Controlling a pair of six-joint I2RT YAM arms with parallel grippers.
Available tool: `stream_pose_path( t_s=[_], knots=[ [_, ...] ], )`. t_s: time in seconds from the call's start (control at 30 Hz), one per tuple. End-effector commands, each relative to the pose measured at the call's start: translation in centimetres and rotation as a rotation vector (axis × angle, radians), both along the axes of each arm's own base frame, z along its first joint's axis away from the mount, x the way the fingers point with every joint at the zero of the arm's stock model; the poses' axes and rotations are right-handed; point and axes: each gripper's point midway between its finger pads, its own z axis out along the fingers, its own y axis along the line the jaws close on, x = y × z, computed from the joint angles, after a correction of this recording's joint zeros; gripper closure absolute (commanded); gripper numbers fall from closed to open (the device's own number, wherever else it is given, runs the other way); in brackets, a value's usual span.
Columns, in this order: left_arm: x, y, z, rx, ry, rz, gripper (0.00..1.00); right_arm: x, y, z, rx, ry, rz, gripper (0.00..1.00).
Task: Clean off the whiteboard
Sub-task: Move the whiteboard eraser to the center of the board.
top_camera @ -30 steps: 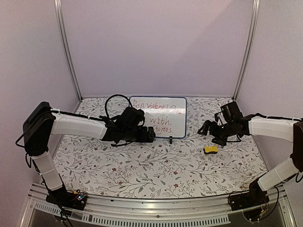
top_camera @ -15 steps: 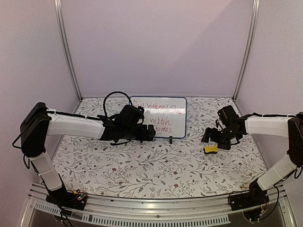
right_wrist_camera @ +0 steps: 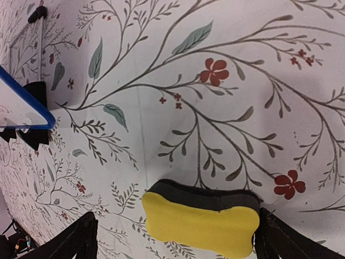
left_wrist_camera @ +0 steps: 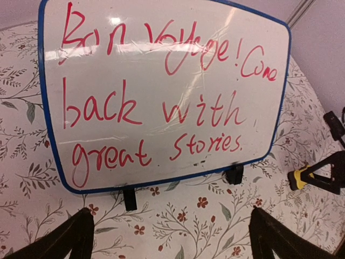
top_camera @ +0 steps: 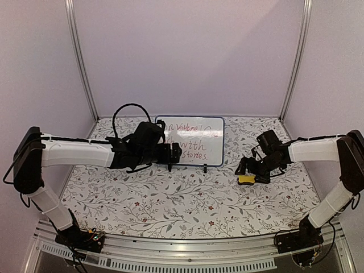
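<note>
The floral table (top_camera: 170,210) has the whiteboard (top_camera: 196,141) standing on its feet at the middle of the far edge, red writing intact. The left gripper (top_camera: 175,153) hangs just before it, spread wide and empty. Toward the right edge, the right gripper (top_camera: 245,172) sits low with jaws apart either side of the yellow eraser (top_camera: 246,180), not yet pinching; I'd say it should close squarely across the foam's ends, so wiping cannot twist it loose.

Glossy whiteboard (left_wrist_camera: 161,97), matt foam eraser (right_wrist_camera: 199,222)
</note>
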Motion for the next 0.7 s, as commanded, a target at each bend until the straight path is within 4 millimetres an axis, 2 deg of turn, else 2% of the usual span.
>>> stream_pose_path(
  t_s=[0.0, 0.13, 0.3, 0.43, 0.6, 0.67],
  knots=[
    [-0.1, 0.6, 0.3, 0.018, -0.028, 0.018, 0.0, -0.2, 4.1, 2.1, 0.124, -0.049, 0.128, 0.01],
    [0.1, 0.4, 0.1, 0.013, -0.022, 0.018, 0.0, -1.1, 7.8, 3.1, 0.211, -0.041, 0.243, 0.02],
    [0.1, 0.3, 0.0, 0.009, -0.019, 0.02, 0.0, -1.6, 10.5, 3.0, 0.203, -0.024, 0.366, 0.02],
    [-0.1, 0.9, 0.0, 0.019, -0.019, 0.029, 0.0, -1.0, 10.1, 3.5, 0.094, -0.06, 0.429, 0.02],
    [-0.1, 1.1, 0.1, 0.016, -0.025, 0.035, 0.0, 1.1, 7.8, 5.6, -0.12, -0.179, 0.5, 0.02],
    [-0.1, 0.8, 0.0, 0.011, -0.022, 0.03, 0.0, 1.8, 7.7, 6.6, -0.138, -0.223, 0.503, 0.01]
  ],
)
